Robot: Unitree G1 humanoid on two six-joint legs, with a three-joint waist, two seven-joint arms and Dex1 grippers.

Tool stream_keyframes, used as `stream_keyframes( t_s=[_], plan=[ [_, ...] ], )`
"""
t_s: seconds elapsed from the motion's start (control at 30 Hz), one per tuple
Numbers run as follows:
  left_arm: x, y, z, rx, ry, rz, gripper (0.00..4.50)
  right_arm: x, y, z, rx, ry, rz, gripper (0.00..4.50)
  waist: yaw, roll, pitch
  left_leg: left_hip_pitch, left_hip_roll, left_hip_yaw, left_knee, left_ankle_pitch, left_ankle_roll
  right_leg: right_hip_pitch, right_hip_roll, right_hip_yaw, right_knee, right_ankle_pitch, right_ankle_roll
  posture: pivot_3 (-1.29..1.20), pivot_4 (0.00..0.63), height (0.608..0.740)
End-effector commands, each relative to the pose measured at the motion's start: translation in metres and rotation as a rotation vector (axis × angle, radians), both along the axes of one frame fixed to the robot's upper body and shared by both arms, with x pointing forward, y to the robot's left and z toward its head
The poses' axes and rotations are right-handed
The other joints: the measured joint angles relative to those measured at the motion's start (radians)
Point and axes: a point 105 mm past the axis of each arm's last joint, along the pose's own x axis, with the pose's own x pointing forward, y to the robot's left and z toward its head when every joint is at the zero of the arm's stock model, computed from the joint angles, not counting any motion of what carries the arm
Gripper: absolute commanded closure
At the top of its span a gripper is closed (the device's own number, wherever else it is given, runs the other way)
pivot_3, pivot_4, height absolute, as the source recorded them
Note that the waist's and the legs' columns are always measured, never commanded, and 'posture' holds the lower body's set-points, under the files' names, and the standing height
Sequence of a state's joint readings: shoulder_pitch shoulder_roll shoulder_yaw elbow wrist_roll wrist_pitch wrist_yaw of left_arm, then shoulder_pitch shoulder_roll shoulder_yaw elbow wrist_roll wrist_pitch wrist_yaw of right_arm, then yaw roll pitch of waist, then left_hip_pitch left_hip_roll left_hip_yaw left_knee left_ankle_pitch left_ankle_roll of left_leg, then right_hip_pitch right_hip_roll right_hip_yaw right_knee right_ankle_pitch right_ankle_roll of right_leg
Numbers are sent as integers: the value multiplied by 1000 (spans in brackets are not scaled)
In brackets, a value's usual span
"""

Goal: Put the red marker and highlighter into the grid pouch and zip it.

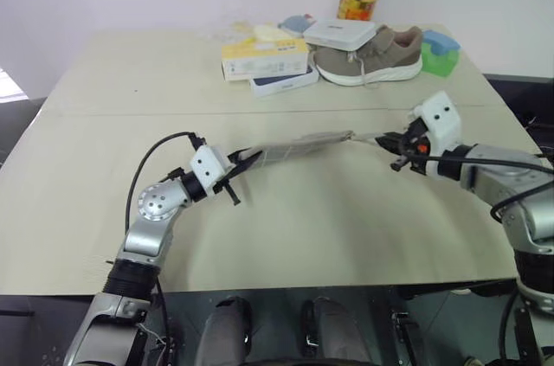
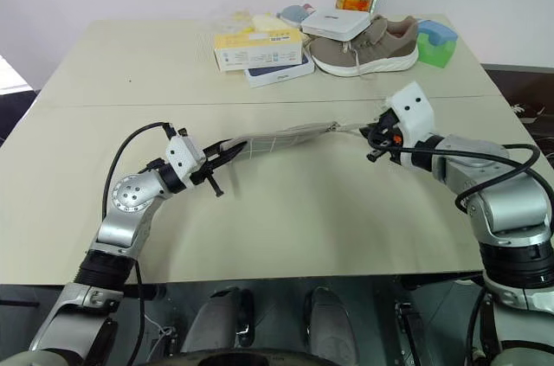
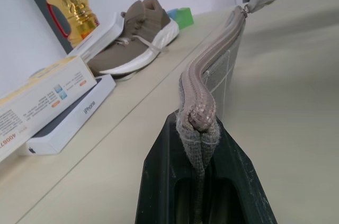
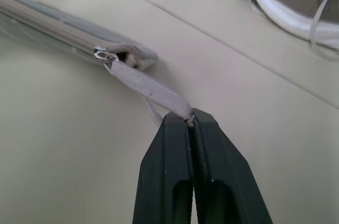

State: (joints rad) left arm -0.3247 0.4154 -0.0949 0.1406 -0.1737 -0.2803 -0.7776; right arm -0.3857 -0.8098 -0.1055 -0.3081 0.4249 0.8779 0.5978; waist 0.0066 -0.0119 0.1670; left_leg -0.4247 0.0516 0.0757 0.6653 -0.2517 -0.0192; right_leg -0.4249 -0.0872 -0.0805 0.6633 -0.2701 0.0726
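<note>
- At the left end of the pouch [image 1: 299, 147], the left claw [image 1: 245, 161] is pinched on the fabric corner; it should hold firm so the pouch stays taut.
- Mid-tabletop [image 1: 112, 80], the pouch hangs stretched between the two claws, its zipper looking run along to the right end; what is inside cannot be seen.
- At the right end, the right claw [image 1: 391, 143] is pressed together on the zipper pull [image 4: 148, 87]; judging by this, a straight pull in line with the zipper finishes the closing.
- At the far edge lie boxes [image 1: 264, 59] and a shoe [image 1: 372, 56].
</note>
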Motion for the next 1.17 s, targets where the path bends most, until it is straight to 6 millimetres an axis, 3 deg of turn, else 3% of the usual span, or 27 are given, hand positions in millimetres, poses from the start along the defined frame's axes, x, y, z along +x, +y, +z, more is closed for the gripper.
stream_keyframes(
  t_s=[0.03, 0.2, 0.23, 0.3, 0.47, 0.5, 0.83, 1.17],
  plan=[
    [0, 16, -6, 7, 30, 42, 4500, -2, -6, 14, -26, -63, -7, 4430, 0, 0, 0, 0, 0, 0, 0, 0, 0, 0, 0, 0, 0, 0, 0, 0, 150, 724],
    [-9, 15, -15, 2, 101, -1, 4500, -11, 3, 6, -30, -36, 68, 4430, 0, 0, 0, 0, 0, 0, 0, 0, 0, 0, 0, 0, 0, 0, 0, 0, 150, 724],
    [-12, 17, -16, -17, 132, -6, 4167, -16, 6, 3, -21, -11, 95, 4168, 1, 0, 0, 0, 0, 0, 0, 0, 0, 0, 0, 0, 0, 0, 0, 0, 150, 724],
    [-18, 19, -19, -39, 191, -18, 3417, -25, 10, -3, -18, 18, 142, 3470, 1, 0, 0, 0, 0, 0, 0, 0, 0, 0, 0, 0, 0, 0, 0, 0, 150, 724],
    [-28, 31, -28, -98, 325, 18, 878, -35, 0, -15, -18, 31, 135, 825, 5, 0, 0, 0, 0, 0, 0, 0, 0, 0, 0, 0, 0, 0, 0, 0, 150, 724],
    [-31, 35, -29, -113, 349, 32, 858, -38, -3, -18, -17, 31, 133, 355, 6, 0, 0, 0, 0, 0, 0, 0, 0, 0, 0, 0, 0, 0, 0, 0, 150, 724],
    [-28, 106, -46, -221, 472, 430, 858, -64, -35, -34, 76, 22, 60, 355, 4, -1, 0, 0, 0, 0, 0, 0, 0, 0, 0, 0, 0, -1, 0, 0, 150, 724],
    [-30, 121, -59, -178, 522, 551, 858, -55, -43, -48, 131, -7, -15, 355, 5, 0, 0, 0, 0, 0, 0, 0, 0, 0, 0, 1, 0, -1, 0, 0, 150, 724]
  ],
)
